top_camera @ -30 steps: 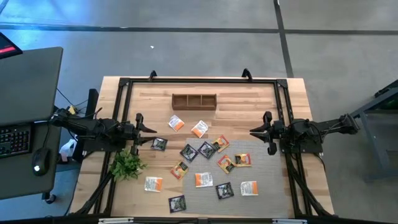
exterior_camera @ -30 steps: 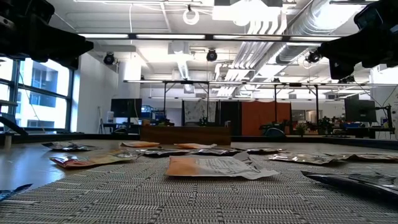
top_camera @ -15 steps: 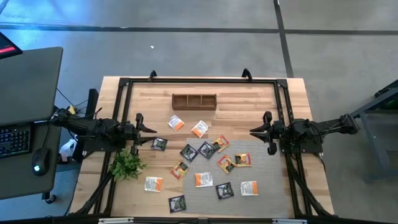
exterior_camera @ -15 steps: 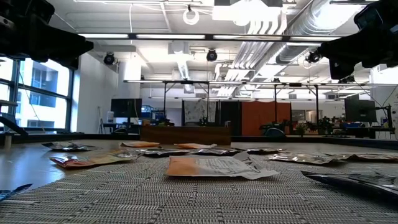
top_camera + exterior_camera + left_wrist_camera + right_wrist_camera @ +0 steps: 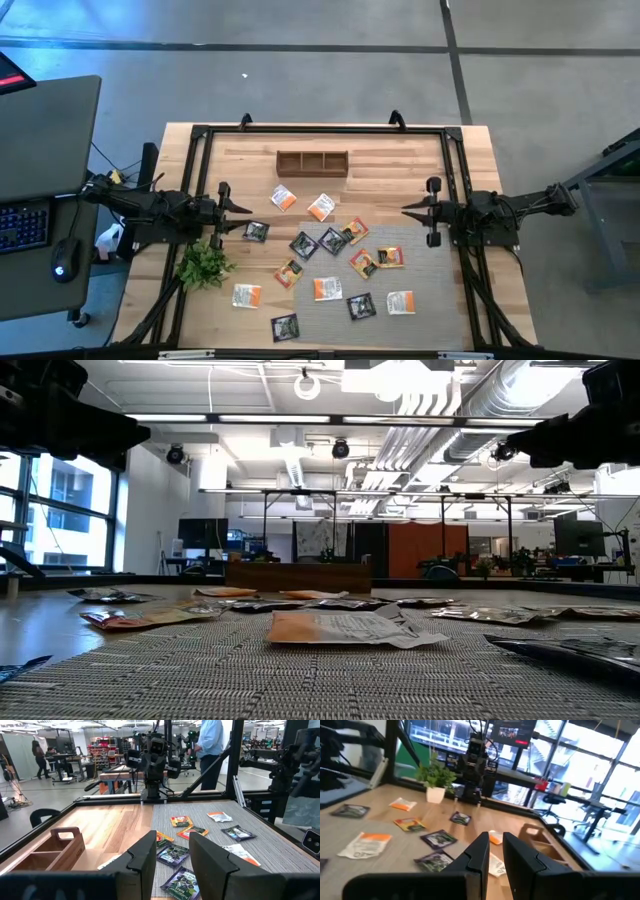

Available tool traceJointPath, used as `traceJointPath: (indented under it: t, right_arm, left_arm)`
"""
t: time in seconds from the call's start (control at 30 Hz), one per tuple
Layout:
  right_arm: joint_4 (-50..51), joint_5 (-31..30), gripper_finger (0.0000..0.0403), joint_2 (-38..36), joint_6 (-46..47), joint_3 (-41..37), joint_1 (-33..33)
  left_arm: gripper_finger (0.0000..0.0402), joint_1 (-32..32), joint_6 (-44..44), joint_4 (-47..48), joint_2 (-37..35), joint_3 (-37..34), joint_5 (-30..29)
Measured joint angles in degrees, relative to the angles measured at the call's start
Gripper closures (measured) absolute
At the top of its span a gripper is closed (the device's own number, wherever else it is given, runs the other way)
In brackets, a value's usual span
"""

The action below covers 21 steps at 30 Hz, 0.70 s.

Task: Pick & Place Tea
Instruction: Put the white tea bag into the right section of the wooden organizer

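Sachets [image 5: 330, 262] lie scattered over the middle of the table [image 5: 470, 140] in the high view, some on the bare wood, some on the grey mat [image 5: 420, 300]. A wooden caddy [image 5: 312, 162] sits beyond them, a plant [image 5: 204, 264] near the left edge. The left gripper [image 5: 243, 207] hovers at the left side, the right gripper [image 5: 410, 211] at the right, both off the tea and holding nothing.

Low view: sachets [image 5: 350, 628] lie flat on mat [image 5: 200, 680] and wood, the caddy [image 5: 298, 577] behind them; dark arm parts hang in the upper corners.

Left wrist view: its fingers [image 5: 145, 857] stand parted with a clear gap, empty, sachets [image 5: 175, 855] ahead, caddy [image 5: 55, 847] to one side, a person [image 5: 207, 745] behind the table.

Right wrist view: its fingers [image 5: 481, 851] are nearly together, a narrow gap between, gripping nothing; sachets [image 5: 437, 839], plant [image 5: 436, 777] and caddy [image 5: 545, 842] lie ahead.
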State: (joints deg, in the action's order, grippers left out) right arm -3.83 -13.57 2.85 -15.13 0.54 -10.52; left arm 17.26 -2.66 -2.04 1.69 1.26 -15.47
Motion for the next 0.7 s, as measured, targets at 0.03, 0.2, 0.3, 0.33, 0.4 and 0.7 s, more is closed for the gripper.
traceJointPath:
  t: [0.03, 0.2, 0.3, 0.33, 0.4, 0.7]
  right_arm:
    - [-0.04, -0.06, 0.0351, 0.02, -0.17, -0.01, 0.00]
    - [-3.97, 3.68, 0.0351, 0.02, 21.92, -0.01, -0.04]
    - [-7.71, 0.80, 0.0352, 0.02, 26.60, 0.01, -0.02]
    - [-8.71, -0.92, 0.0351, 0.02, 25.78, 0.00, -0.02]
    - [-10.10, -3.98, 0.0350, 0.02, 23.27, 0.01, -0.02]
    - [-14.69, -14.06, 0.0354, 0.02, 16.32, 0.02, -0.02]
  left_arm:
    - [0.0286, 0.00, 0.00, 0.00, 0.00, -0.02, 0.01]
    - [0.0286, 0.00, 0.01, 0.00, -0.02, -0.02, 0.01]
    - [0.0286, 0.00, 0.00, 0.00, 0.00, -0.01, 0.00]
    - [0.0286, 0.00, 0.00, -0.02, -0.01, 0.00, 0.00]
    - [0.0286, 0.00, 0.00, -0.41, -0.02, -0.01, -0.06]
    - [0.0286, 0.00, 0.00, -1.88, -0.02, 0.07, -0.79]
